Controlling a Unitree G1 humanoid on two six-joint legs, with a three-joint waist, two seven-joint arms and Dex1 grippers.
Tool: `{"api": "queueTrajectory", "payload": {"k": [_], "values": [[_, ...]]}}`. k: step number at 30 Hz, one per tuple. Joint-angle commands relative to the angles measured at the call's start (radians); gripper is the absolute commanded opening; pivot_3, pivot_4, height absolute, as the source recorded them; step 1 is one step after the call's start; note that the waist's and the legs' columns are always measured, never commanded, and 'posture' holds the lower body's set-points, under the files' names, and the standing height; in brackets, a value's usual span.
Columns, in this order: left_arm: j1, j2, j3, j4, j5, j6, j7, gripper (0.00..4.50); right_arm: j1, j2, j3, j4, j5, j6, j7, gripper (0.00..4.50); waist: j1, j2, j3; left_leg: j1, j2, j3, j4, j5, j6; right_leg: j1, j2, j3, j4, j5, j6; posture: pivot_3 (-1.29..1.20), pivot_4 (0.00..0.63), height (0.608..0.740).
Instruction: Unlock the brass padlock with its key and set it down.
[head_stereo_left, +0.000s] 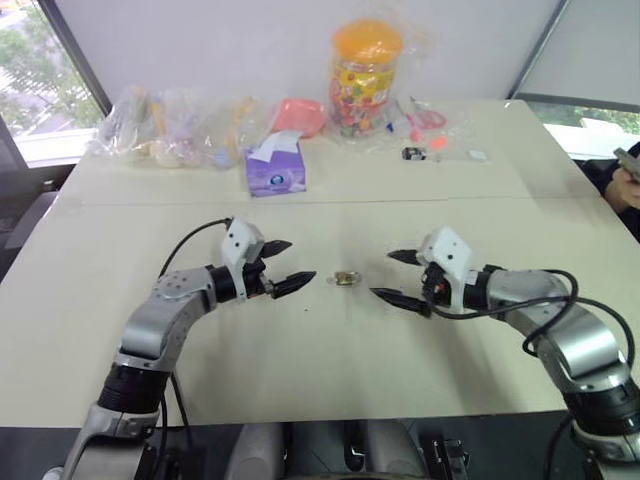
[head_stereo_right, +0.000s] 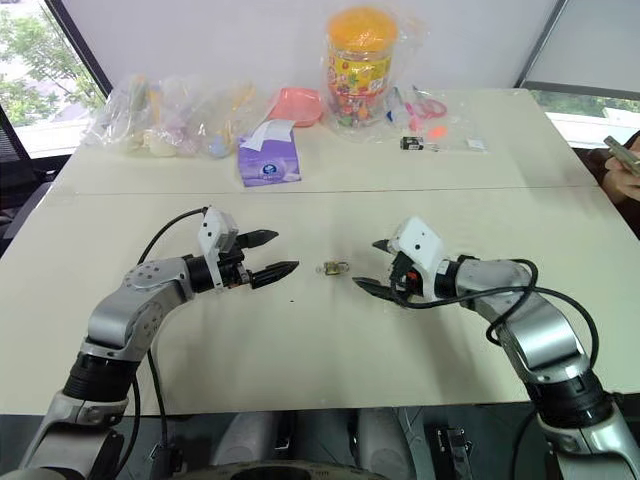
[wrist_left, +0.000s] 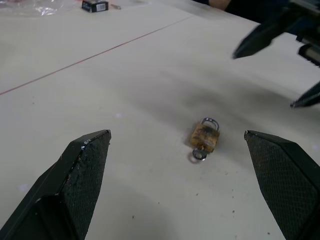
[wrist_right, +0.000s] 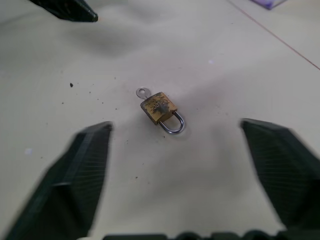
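Note:
The brass padlock (head_stereo_left: 346, 278) lies flat on the cream table (head_stereo_left: 320, 370), midway between my two grippers. Its silvery shackle (wrist_right: 173, 125) points toward my right gripper. The key (wrist_right: 142, 92) sticks out of the other end of the padlock, toward my left gripper, with just its round bow (wrist_left: 199, 155) showing. My left gripper (head_stereo_left: 300, 262) hovers a little to the padlock's left, open and empty. My right gripper (head_stereo_left: 381, 274) hovers just to its right, also open and empty. Neither gripper touches the lock.
Along the table's far edge are clear plastic bags (head_stereo_left: 170, 125), a purple tissue pack (head_stereo_left: 274, 168), a pink bowl (head_stereo_left: 298, 115), an orange-lidded candy jar (head_stereo_left: 365, 80) and a small black-and-white item (head_stereo_left: 412, 153). A person's hand (head_stereo_left: 628, 175) is at the right edge.

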Motion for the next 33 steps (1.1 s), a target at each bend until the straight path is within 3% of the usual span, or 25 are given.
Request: {"api": "queueTrajectory", "payload": {"k": [1,11,19,22,26,28,33], "values": [[-0.019,0.020,-0.006,-0.018,-0.003,-0.003,-0.030,4.50,-0.083,-0.005,0.071,0.102,-0.028,-0.039,0.107,4.47,-0.001,0.000,0.000,0.000,0.000,0.000,0.000,0.000,0.000,0.000,0.000,0.000,0.000,0.000,0.000,0.00,0.150,0.737],[-0.029,0.070,-0.001,-0.035,-0.003,0.010,-0.057,4.50,-0.346,0.156,0.207,0.497,-0.135,-0.154,0.236,4.47,-0.002,0.001,0.001,0.000,0.000,0.001,0.000,0.000,0.000,-0.001,0.000,0.000,0.000,0.002,0.002,0.00,0.150,0.737],[-0.022,0.098,0.010,-0.072,-0.008,0.022,-0.042,4.50,-0.378,0.216,0.278,0.635,-0.237,-0.271,0.300,4.47,-0.001,0.001,0.001,-0.001,0.000,0.001,0.000,0.000,0.000,-0.002,-0.001,0.000,0.001,0.002,0.002,0.00,0.150,0.737],[-0.032,0.105,0.013,-0.072,-0.010,0.029,-0.040,4.50,-0.363,0.216,0.298,0.651,-0.277,-0.311,0.312,3.61,-0.001,0.001,0.001,0.000,0.000,0.001,-0.001,0.000,0.000,-0.002,-0.001,0.000,0.001,0.002,0.002,0.00,0.150,0.737],[-0.043,0.111,0.019,-0.072,-0.016,0.040,-0.039,4.50,-0.338,0.231,0.298,0.628,-0.291,-0.313,0.310,1.48,-0.002,0.001,0.001,0.000,0.000,0.001,-0.001,0.000,0.000,-0.002,-0.001,0.000,0.001,0.002,0.002,0.00,0.150,0.737],[-0.047,0.112,0.019,-0.070,-0.017,0.045,-0.039,4.50,-0.329,0.239,0.296,0.616,-0.294,-0.309,0.304,0.68,-0.002,0.001,0.001,0.000,0.000,0.001,-0.001,0.000,0.000,-0.001,-0.001,0.000,0.001,0.002,0.002,0.00,0.150,0.737],[-0.075,0.102,0.019,-0.058,-0.028,0.073,-0.043,4.50,-0.305,0.228,0.239,0.549,-0.358,-0.395,0.166,0.71,-0.006,0.001,0.000,0.001,0.001,0.001,-0.001,0.000,0.000,-0.001,-0.001,0.000,0.002,0.002,0.002,0.00,0.150,0.737]]}}
